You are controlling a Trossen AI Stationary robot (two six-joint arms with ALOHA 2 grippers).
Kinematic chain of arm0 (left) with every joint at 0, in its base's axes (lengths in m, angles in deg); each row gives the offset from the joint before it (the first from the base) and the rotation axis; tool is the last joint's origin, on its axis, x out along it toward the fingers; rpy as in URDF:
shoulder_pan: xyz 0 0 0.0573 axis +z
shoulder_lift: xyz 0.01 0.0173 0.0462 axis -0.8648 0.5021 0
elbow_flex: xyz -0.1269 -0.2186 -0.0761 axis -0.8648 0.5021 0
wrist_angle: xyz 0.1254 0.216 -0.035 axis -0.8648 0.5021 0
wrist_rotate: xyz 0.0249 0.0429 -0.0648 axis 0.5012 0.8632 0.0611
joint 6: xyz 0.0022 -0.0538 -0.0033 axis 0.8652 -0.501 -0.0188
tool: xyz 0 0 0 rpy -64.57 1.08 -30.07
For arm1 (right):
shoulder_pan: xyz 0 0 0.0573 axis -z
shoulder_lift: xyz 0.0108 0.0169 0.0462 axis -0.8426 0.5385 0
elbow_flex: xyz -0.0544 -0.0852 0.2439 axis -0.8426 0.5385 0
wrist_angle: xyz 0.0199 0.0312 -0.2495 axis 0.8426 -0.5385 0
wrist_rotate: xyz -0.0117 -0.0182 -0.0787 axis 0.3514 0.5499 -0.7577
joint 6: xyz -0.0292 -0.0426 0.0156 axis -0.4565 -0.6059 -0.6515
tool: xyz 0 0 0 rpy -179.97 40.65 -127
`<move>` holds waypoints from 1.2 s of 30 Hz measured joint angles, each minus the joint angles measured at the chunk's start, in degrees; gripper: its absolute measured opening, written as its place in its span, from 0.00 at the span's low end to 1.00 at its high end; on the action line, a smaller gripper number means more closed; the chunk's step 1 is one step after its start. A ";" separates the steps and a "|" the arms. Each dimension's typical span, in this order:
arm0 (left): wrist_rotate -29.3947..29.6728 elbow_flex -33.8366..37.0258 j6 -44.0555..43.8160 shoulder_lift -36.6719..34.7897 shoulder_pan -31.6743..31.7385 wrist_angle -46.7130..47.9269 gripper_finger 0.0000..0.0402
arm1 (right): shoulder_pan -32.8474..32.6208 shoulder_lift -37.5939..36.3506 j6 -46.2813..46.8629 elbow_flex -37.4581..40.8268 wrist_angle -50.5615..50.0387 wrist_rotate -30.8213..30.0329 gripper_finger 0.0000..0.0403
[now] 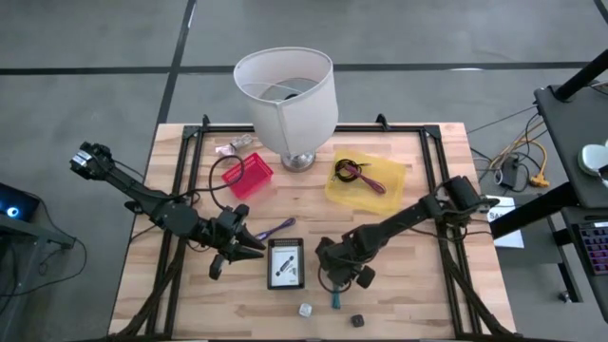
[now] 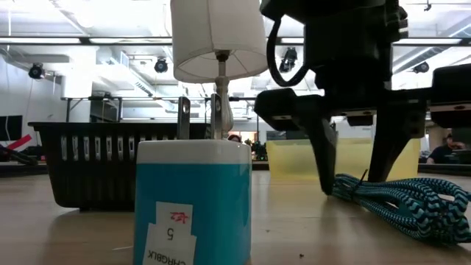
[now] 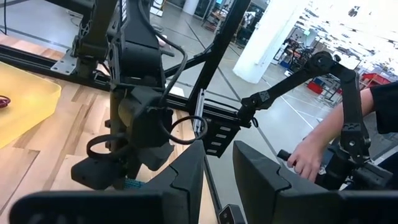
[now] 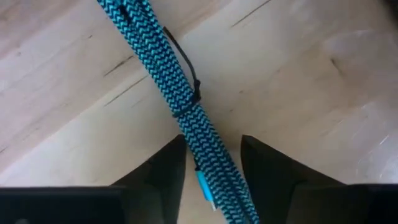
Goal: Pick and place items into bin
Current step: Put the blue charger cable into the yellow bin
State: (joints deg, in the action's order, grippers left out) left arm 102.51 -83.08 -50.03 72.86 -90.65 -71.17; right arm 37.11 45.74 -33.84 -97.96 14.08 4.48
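My right gripper (image 1: 340,281) (image 4: 213,163) is open and points down near the table's near edge. Its fingers (image 2: 324,158) stand on either side of a teal braided cable bundle (image 4: 180,102) (image 2: 401,202) that lies flat on the wood. I cannot tell whether they touch it. My left gripper (image 1: 249,245) (image 3: 219,177) is open, high over the table and holds nothing. A purple strip (image 1: 276,228) lies just beyond it and a white printed card (image 1: 285,263) to its right. A white cube (image 1: 305,310) and a dark cube (image 1: 357,321) rest near the near edge.
A red basket (image 1: 249,175) and a yellow tray (image 1: 380,185) holding a coiled dark cable (image 1: 353,172) sit toward the far side. The white lampshade (image 1: 285,95) stands between them. A teal and white block (image 2: 193,202) is close to the low camera. A person's hand (image 3: 305,158) shows beyond the table.
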 joint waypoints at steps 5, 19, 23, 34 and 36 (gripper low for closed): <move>0.02 0.00 0.00 0.00 0.00 0.07 0.18 | 0.01 -1.24 3.42 0.18 -3.91 -1.83 0.16; 0.02 0.00 0.00 0.00 0.02 0.15 0.18 | 10.72 -16.37 28.69 4.50 -12.01 -10.56 0.03; 0.01 0.00 0.00 0.00 0.02 0.05 0.18 | 16.52 -25.11 34.17 7.95 -11.65 -18.64 0.03; 0.02 0.00 0.00 0.00 0.02 1.06 0.18 | 31.67 -43.51 53.91 17.63 -13.91 -19.30 0.04; 0.02 0.00 0.00 0.00 0.01 1.05 0.18 | 32.46 -44.37 53.70 18.14 -13.87 -18.74 0.06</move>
State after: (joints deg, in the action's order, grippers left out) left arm 102.53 -83.08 -50.03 72.86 -90.64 -70.13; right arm 69.57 1.37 19.86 -79.82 0.21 -14.26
